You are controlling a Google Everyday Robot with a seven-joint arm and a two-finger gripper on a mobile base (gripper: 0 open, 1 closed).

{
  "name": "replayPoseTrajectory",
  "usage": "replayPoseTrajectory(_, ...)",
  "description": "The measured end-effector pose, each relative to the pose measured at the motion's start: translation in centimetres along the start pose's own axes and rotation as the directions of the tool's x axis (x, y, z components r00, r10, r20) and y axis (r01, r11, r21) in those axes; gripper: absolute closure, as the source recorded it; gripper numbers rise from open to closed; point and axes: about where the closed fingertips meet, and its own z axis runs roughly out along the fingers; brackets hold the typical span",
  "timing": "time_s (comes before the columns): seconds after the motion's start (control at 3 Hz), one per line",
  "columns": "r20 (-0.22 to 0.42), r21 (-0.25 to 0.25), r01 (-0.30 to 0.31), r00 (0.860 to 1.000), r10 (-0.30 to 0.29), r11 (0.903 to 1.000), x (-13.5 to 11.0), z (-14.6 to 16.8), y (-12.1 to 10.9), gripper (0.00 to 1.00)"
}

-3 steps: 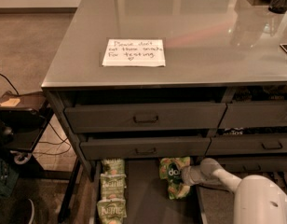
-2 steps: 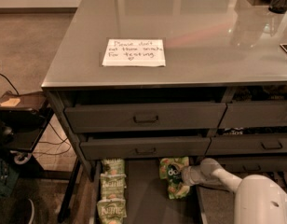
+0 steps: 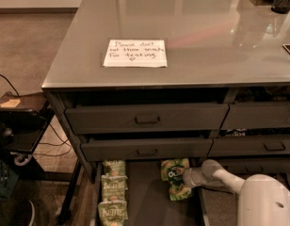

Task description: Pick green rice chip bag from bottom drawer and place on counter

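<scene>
1. Camera view: bag (image 3: 172, 171) lying flat in the drawer (image 3: 145, 199), right of the floor's middle, well apart from the column of paler bags (image 3: 113, 192) along the left wall.
2. Gripper (image 3: 186, 177) low inside the drawer, at the bag's right edge, touching or just beside it; white arm reaching in from picture-right.
3. Grip state hidden against the crinkled pouch: impossible to say how wide the gripper is, or whether anything is held.
4. Deciding relation: bag toward picture-left of the gripper, long axis running front to back, so approached across the short width. Probably suited to a pinch there.
5. Counter (image 3: 206, 41) directly above, with a note (image 3: 135, 53) near its front-left; likely need to draw outward before lifting.
6. Against the earlier frames: no clear shift of bag or arm.
</scene>
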Motion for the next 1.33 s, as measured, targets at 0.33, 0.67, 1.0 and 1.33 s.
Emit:
replayPoseTrajectory(0.33, -0.01, 0.0, -0.03, 1.0, 0.03, 0.9996, -1.1, 0.0, 0.2, 1.0)
replayPoseTrajectory(0.67, -0.011, -0.011, -0.09, 0.996, 0.09, 0.9959, -2.5, -0.1, 0.7, 1.0)
replayPoseTrajectory(1.0, 0.022, -0.018, -0.144, 0.989, 0.144, 0.9894, -4.5, -1.1, 1.3, 1.0)
replayPoseTrajectory(1.33, 0.053, -0.02, -0.167, 0.984, 0.168, 0.9857, -6.5, -2.4, 2.1, 1.0)
